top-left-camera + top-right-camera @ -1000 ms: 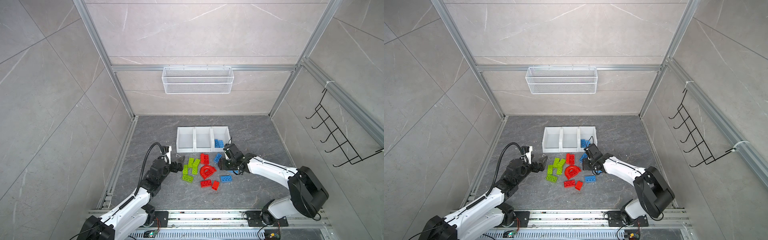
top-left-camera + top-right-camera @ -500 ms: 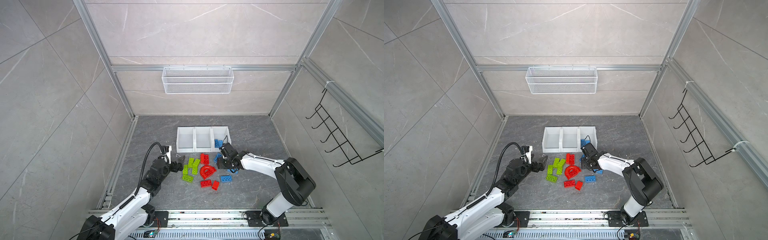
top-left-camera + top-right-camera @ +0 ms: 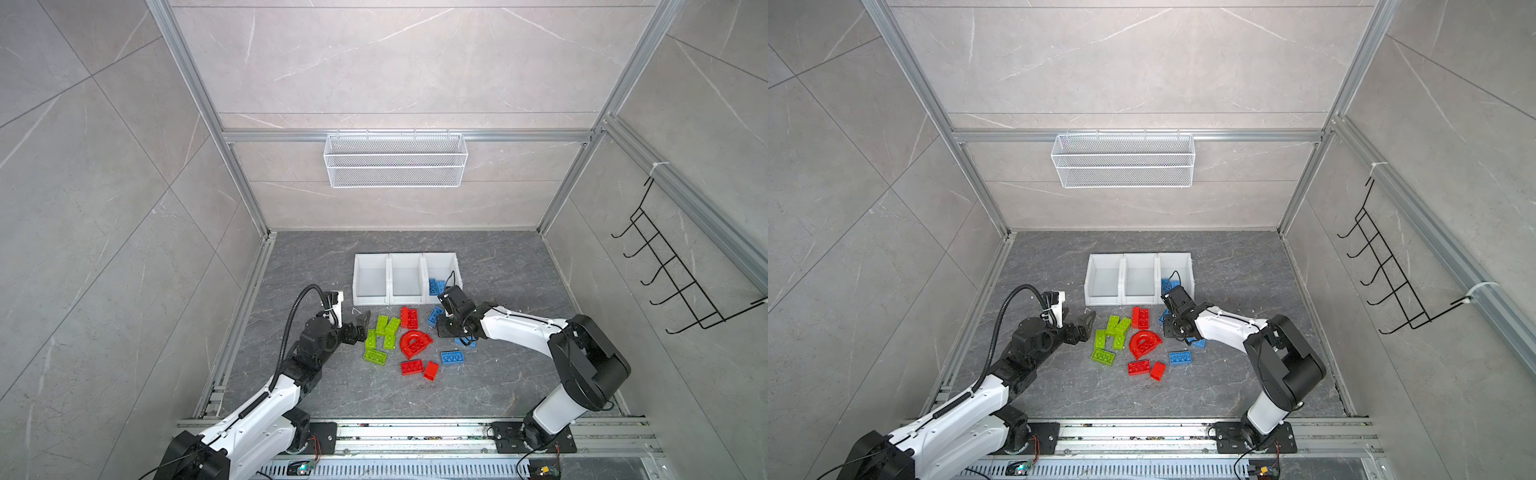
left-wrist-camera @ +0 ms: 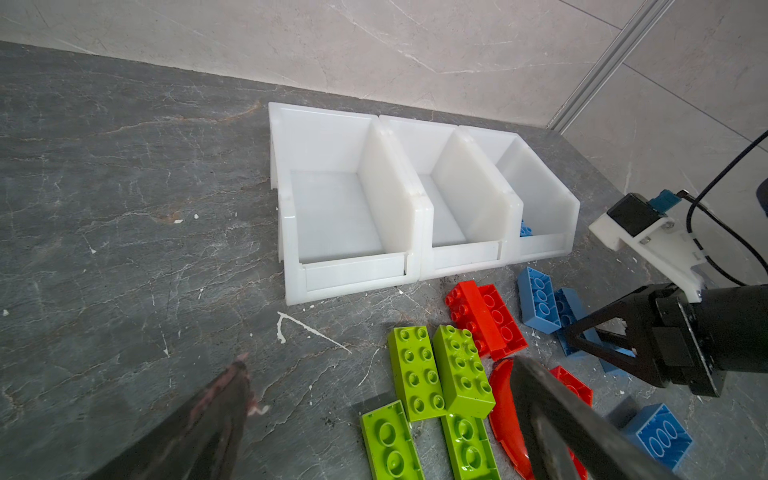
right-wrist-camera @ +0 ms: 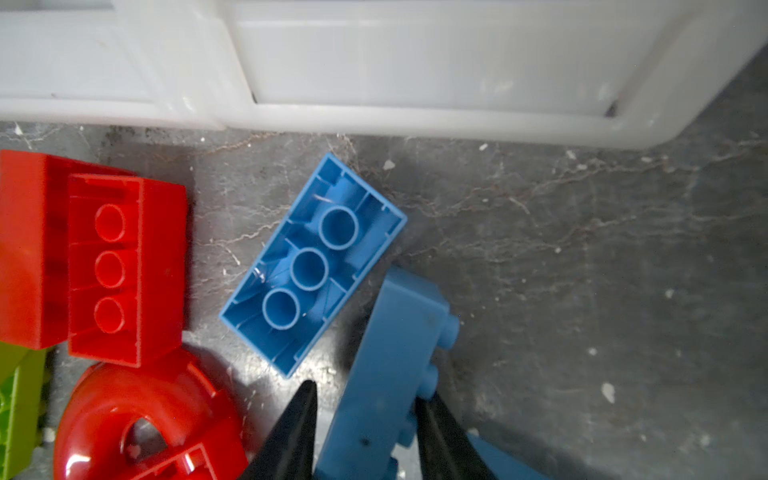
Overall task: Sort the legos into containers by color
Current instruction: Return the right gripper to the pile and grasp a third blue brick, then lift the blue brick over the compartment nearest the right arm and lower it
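Right gripper point(image 5: 365, 392) half-closed astride blue brick point(image 5: 399, 324), grip unclear, bin rim point(image 5: 415, 120) near, floor point(image 5: 582, 270) open beside

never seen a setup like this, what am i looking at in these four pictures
Two robot arms with pincer grippers work over a grey tabletop. Two pictures look down from two overhead cameras; the other two come from cameras on each arm's wrist. Green bricks, red bricks and blue bricks lie before three white bins; one bin already holds blue ones. The left gripper hangs open, holding nothing. The right gripper has its jaws either side of a blue brick on its side; whether it grips yet is unclear.
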Robot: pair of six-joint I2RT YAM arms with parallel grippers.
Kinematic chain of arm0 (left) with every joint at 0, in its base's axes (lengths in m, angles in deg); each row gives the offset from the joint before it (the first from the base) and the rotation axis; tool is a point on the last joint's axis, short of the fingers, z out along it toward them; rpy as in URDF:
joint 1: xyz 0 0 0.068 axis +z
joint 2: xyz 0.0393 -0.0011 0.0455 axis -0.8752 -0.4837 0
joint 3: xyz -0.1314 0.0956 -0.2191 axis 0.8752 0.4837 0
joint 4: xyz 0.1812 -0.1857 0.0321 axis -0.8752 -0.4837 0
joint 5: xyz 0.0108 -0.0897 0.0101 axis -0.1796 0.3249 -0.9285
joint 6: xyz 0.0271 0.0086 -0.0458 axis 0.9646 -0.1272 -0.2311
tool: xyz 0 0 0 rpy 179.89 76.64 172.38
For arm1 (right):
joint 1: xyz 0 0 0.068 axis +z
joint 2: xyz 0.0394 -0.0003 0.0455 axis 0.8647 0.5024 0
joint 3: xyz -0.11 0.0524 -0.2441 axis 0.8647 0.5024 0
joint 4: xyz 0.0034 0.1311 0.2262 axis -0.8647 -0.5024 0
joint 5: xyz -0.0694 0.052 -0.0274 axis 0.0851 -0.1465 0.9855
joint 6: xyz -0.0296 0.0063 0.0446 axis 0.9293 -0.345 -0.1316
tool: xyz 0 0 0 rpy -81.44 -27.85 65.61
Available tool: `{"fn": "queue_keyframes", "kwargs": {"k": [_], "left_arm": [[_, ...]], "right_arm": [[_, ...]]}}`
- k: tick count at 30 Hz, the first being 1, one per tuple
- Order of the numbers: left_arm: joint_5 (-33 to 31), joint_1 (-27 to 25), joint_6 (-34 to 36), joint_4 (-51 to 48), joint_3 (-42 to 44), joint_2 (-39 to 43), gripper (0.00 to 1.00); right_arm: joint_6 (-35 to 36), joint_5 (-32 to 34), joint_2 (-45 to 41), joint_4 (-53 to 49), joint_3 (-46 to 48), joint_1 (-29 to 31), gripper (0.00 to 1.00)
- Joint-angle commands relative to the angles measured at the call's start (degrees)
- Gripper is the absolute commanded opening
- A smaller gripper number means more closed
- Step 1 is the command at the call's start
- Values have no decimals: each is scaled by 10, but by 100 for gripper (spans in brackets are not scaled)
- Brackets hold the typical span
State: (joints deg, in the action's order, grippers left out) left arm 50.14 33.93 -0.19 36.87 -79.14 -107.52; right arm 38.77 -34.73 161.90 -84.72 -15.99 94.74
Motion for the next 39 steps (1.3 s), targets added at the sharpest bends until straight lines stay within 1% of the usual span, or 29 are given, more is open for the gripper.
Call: {"fn": "queue_keyframes", "kwargs": {"k": [1,10,18,24,26,32,39], "left_arm": [[5,-3,-5,36,-6,2,100],[21,-3,-12,47,-6,-7,100],[37,-3,-16,47,-8,0,100],[30,-2,-11,47,-12,-15,100],[38,-2,-11,46,-17,-22,100],[41,-3,-9,47,-15,-22,100],[47,-3,-9,47,-17,-22,100]], "right_arm": [[7,14,-10,-4,3,-2,40],[-17,37,-62,19,50,-2,35],[-17,23,-76,33,55,-2,29],[-9,14,-122,17,62,-2,25],[-5,13,-140,14,71,-2,24],[5,25,-155,-13,66,-2,24],[2,17,-157,-1,77,-2,24]]}}
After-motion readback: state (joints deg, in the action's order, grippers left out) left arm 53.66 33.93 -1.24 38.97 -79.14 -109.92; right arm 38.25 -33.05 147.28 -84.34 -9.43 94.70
